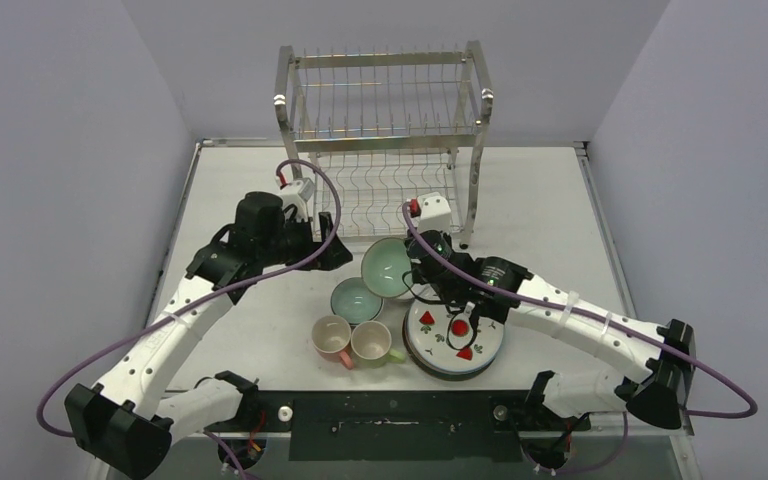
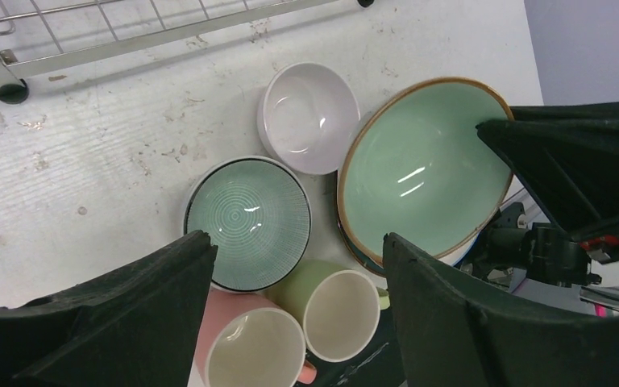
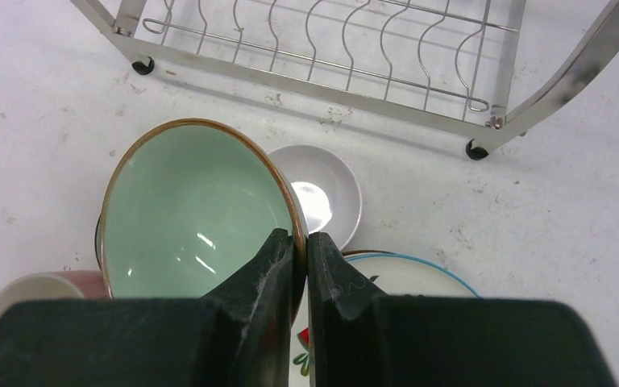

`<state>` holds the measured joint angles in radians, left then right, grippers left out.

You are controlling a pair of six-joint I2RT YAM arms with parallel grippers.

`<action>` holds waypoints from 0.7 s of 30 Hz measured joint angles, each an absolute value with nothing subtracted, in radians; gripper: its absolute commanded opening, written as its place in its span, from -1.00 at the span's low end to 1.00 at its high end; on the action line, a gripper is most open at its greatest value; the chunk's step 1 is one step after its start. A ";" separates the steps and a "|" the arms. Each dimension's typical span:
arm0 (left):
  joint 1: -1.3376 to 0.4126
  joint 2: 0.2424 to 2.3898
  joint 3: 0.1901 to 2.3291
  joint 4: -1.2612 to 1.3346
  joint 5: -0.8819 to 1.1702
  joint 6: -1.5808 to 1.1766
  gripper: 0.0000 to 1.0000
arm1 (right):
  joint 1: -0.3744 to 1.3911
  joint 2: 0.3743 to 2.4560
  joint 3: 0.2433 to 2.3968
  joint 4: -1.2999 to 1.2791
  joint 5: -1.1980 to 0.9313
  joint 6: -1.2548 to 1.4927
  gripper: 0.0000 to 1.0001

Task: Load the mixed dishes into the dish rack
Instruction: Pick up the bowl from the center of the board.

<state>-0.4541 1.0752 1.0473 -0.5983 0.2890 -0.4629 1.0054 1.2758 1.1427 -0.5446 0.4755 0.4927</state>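
Note:
A mint-green bowl with a brown rim (image 1: pixel 388 267) is tilted up on edge. My right gripper (image 3: pixel 300 238) is shut on its rim, one finger inside and one outside. My left gripper (image 2: pixel 298 240) is open and holds nothing; it hovers over a ribbed teal bowl (image 2: pixel 247 214), a pink mug (image 2: pixel 250 347) and a green mug (image 2: pixel 334 310). In the top view the left gripper (image 1: pixel 335 252) is just left of the tilted bowl. A small white bowl (image 2: pixel 308 117) sits behind it. The strawberry plate (image 1: pixel 455 340) lies under the right arm. The dish rack (image 1: pixel 385 130) stands at the back.
The rack's lower wire shelf (image 3: pixel 330 48) and its foot (image 3: pixel 475 151) are close beyond the bowls. Grey walls close in the table on the left, right and back. A black strip (image 1: pixel 390 425) runs along the near edge between the arm bases.

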 measured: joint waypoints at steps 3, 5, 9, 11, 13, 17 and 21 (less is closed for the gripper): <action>-0.464 1.085 1.047 -0.586 0.293 -0.488 0.42 | 1.042 1.252 1.143 -0.554 0.495 0.483 -1.00; -0.477 1.091 1.047 -0.574 0.297 -0.506 0.40 | 1.065 1.243 1.146 -0.556 0.507 0.481 -1.00; -0.506 1.105 1.047 -0.546 0.305 -0.541 0.33 | 1.105 1.242 1.160 -0.556 0.532 0.475 -1.00; -0.522 1.112 1.047 -0.530 0.308 -0.553 0.31 | 1.124 1.242 1.169 -0.556 0.544 0.470 -1.00; -0.537 1.116 1.045 -0.521 0.310 -0.566 0.28 | 1.140 1.242 1.180 -0.556 0.553 0.463 -1.00; -0.564 1.123 1.042 -0.513 0.310 -0.583 0.19 | 1.163 1.242 1.200 -0.556 0.570 0.455 -1.00; -0.577 1.131 1.037 -0.502 0.310 -0.596 0.08 | 1.180 1.238 1.212 -0.556 0.589 0.450 -1.00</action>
<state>-0.5774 1.1313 1.0367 -0.5022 0.3099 -0.5961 1.1805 1.2377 1.2118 -0.5560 0.5892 0.4500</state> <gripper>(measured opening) 0.572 0.084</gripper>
